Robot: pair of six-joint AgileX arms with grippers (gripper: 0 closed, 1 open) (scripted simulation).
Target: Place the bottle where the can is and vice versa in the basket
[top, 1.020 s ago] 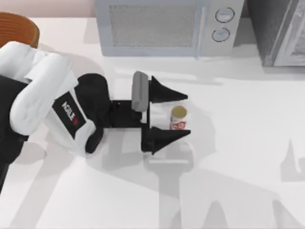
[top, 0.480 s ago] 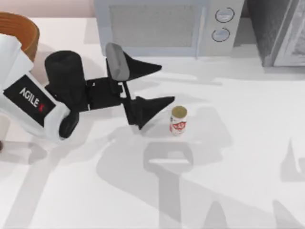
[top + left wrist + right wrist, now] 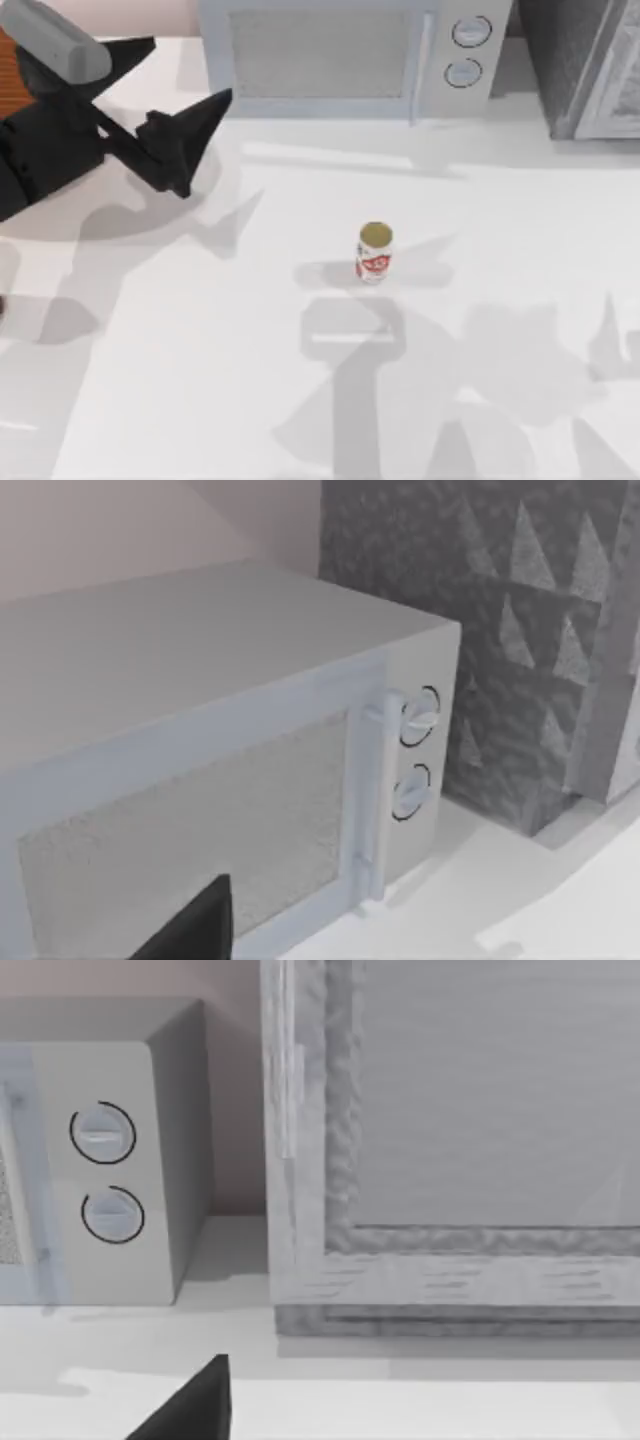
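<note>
Grey microwave [image 3: 345,55] at the white table's [image 3: 500,300] far edge, textured grey cabinet [image 3: 585,65] beside it.

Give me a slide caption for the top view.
Left gripper open near the table's top-left corner, can standing alone mid-table before the microwave.

White table [image 3: 200,400], upright can [image 3: 374,252] mid-table, microwave [image 3: 340,55] at back

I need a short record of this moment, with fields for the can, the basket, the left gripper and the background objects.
can: the can stands upright on the table, apart from any gripper
basket: the basket at the far left edge, partly behind the arm
left gripper: the left gripper near the far left corner, jaws open, holding nothing
background: microwave at the back
</note>
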